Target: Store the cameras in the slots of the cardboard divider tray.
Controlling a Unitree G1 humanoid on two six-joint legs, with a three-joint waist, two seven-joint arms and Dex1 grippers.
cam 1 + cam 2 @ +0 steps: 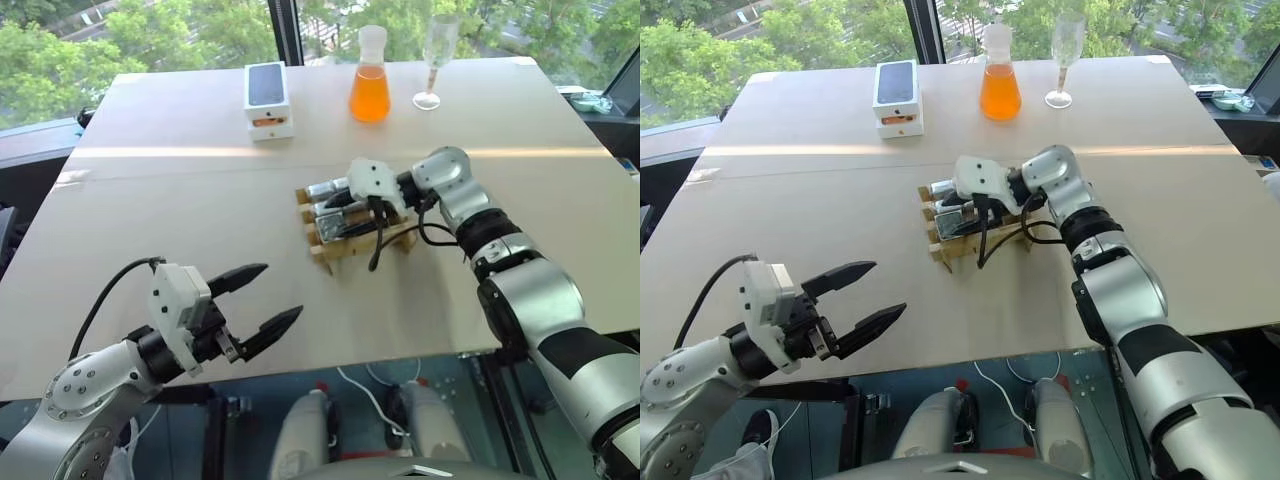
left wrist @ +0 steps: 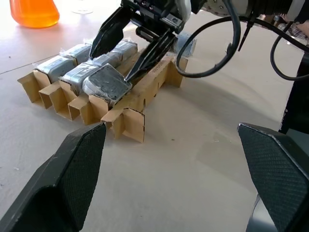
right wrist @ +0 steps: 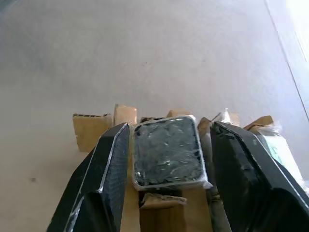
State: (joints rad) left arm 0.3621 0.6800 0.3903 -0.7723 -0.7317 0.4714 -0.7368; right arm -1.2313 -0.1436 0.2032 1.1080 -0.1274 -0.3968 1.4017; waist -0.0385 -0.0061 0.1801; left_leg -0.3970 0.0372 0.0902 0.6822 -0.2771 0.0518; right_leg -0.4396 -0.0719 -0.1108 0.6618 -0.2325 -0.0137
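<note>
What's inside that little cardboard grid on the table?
The cardboard divider tray holds several wrapped silver-grey cameras lying in its slots, one dark-faced camera between the right gripper's open fingers. The slots beneath the gripper and the cameras' undersides are covered.

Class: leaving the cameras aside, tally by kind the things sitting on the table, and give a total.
White phone box: 1
Flask of orange liquid: 1
Stemmed glass: 1
Cardboard divider tray: 1
Total: 4
</note>
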